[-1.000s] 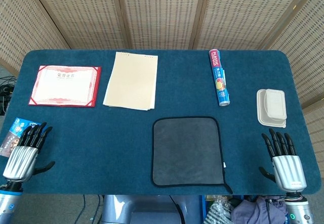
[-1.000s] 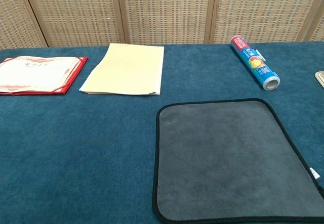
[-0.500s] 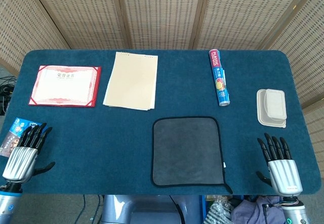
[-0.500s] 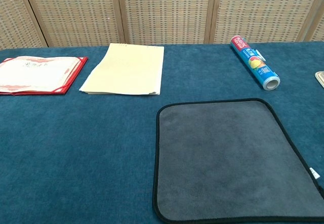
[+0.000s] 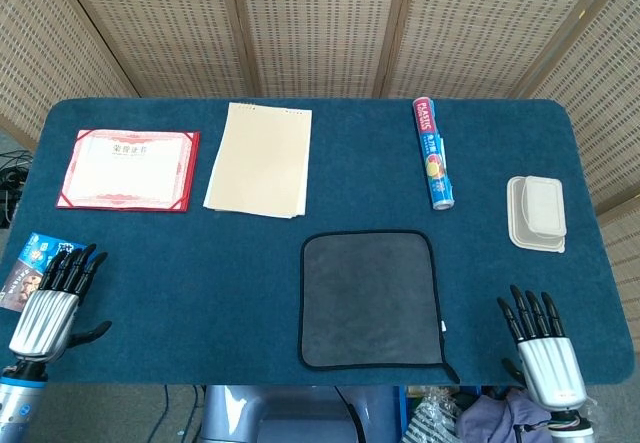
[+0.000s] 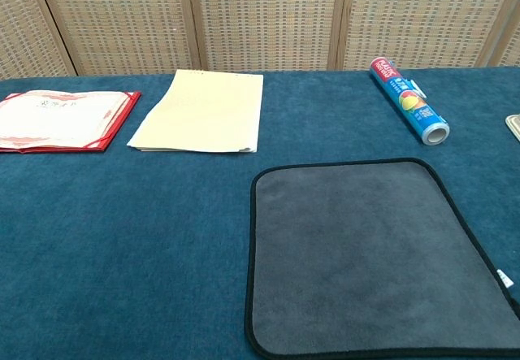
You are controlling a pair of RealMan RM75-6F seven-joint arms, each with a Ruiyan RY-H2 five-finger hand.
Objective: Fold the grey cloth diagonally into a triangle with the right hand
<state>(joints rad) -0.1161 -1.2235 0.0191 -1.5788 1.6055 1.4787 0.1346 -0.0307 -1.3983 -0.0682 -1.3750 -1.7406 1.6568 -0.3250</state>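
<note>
At the lower left of the head view, the left hand is showing a ribbed silver back, black fingers and a black thumb. At the lower right, the right hand is looking alike, silver-backed with black fingers.

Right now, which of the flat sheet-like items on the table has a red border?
The certificate at far left; the paper pad is plain cream, the grey cloth black-edged.

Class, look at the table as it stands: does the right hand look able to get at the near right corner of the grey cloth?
Probably yes. The right hand is open at the table's near edge, just right of the grey cloth, which lies flat. Only bare blue table lies between them; the lidded container sits further back, out of the path.
</note>
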